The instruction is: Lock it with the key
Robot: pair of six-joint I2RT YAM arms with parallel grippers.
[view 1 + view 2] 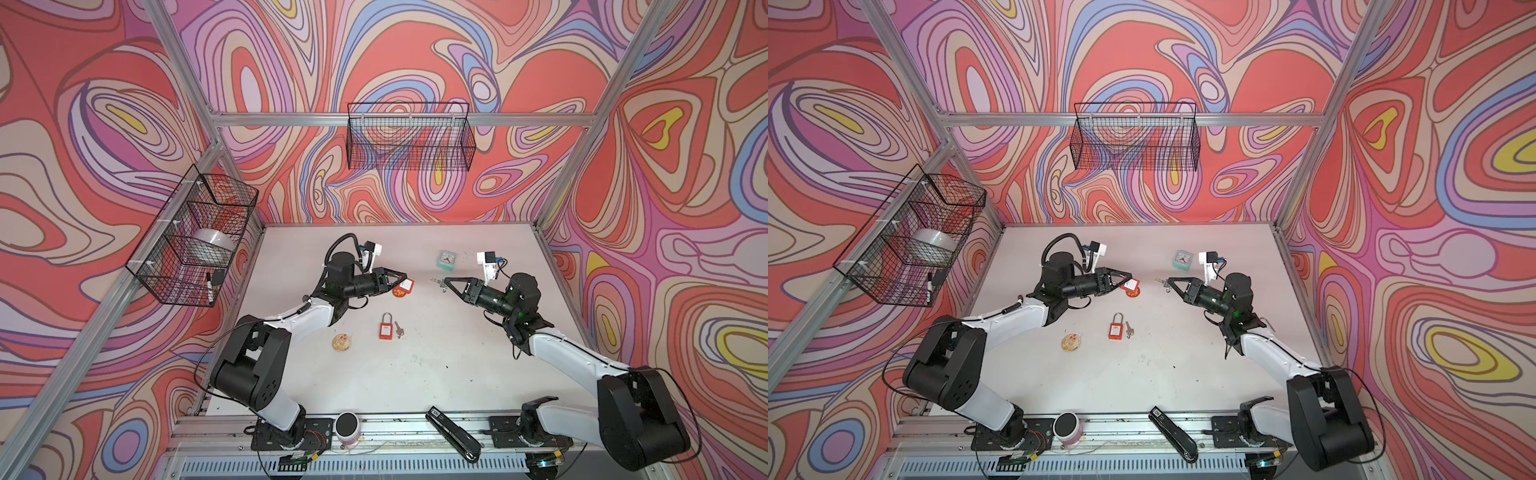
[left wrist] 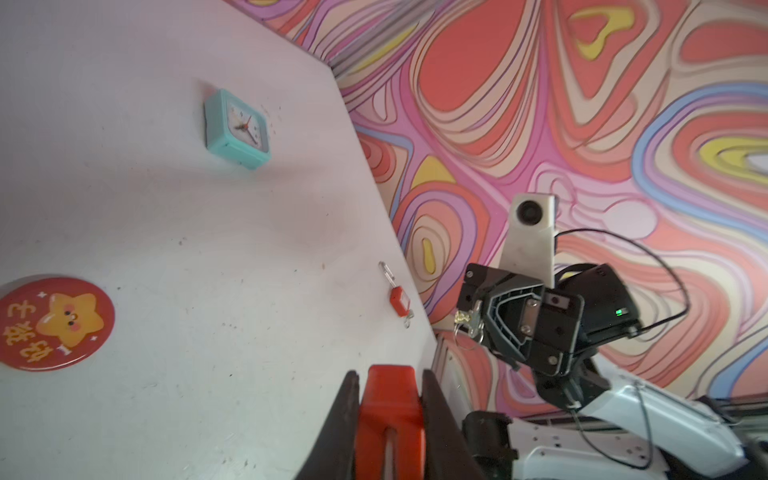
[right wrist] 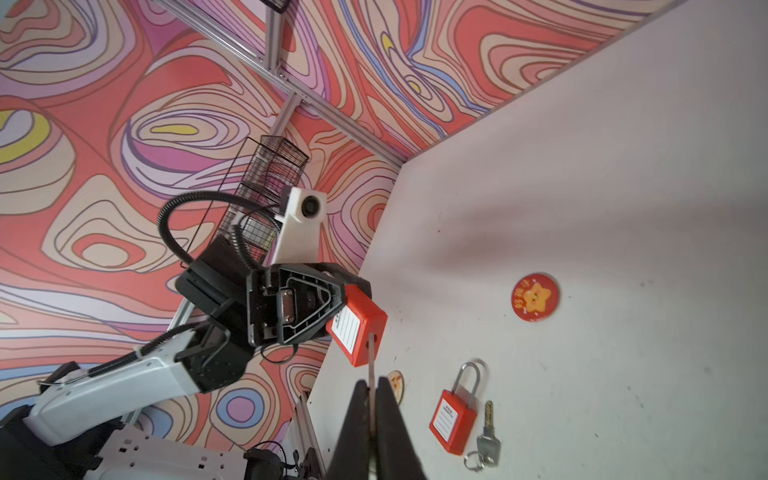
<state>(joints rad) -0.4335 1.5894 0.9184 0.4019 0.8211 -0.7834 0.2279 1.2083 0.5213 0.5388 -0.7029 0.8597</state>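
Left gripper (image 1: pixel 402 279) jaws clamp red padlock (image 3: pixel 356 328) body: rigid, slick plastic. Right gripper (image 1: pixel 437 282) jaws shut on thin key (image 2: pixel 467 320); likely twists easily.

Red round badge (image 2: pixel 54 324): yellow Chinese characters beside a star figure. Padlock (image 3: pixel 451 422) label print: illegible.
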